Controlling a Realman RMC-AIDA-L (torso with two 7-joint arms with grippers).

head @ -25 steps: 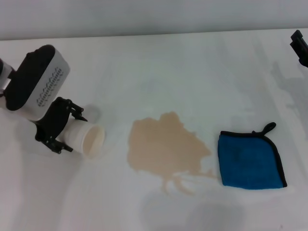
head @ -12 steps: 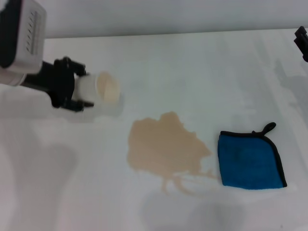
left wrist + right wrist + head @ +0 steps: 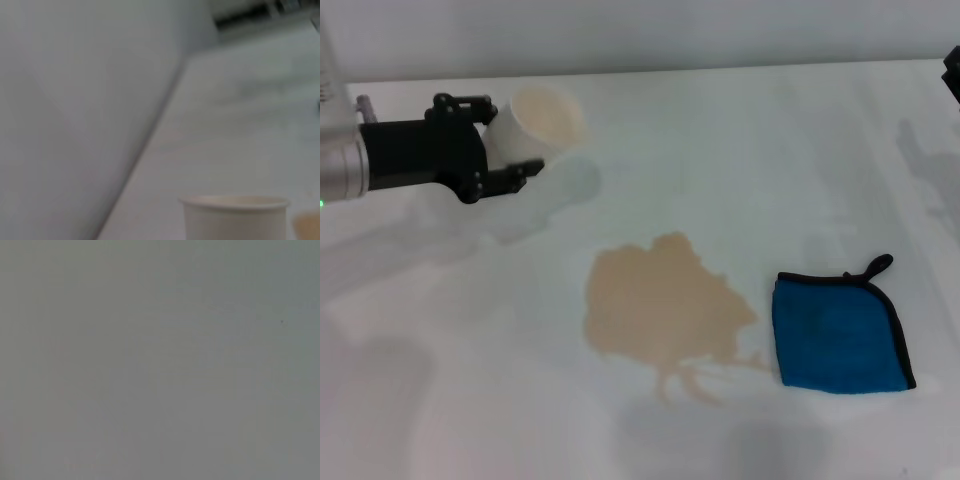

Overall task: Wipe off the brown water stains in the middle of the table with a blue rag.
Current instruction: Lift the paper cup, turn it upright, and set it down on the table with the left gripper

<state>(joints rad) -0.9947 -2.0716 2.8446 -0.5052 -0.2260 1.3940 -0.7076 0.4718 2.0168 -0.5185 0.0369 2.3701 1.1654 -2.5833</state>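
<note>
The brown water stains (image 3: 665, 310) lie as a light-tan puddle in the middle of the white table (image 3: 740, 160), with thin trails at its near edge. The blue rag (image 3: 840, 332), black-edged with a corner loop, lies flat just right of the puddle. My left gripper (image 3: 505, 145) is at the far left, shut on a white paper cup (image 3: 542, 122) held tilted above the table. The cup also shows in the left wrist view (image 3: 235, 217). My right gripper (image 3: 953, 80) is only a dark edge at the far right, away from the rag.
The table's far edge meets a grey wall (image 3: 640, 30). The right wrist view shows only a plain grey surface.
My left gripper has lifted the cup from lying near the table's left front, carried it back and up, and turned it from sideways to partly upright. The rag and puddle have not moved.
</note>
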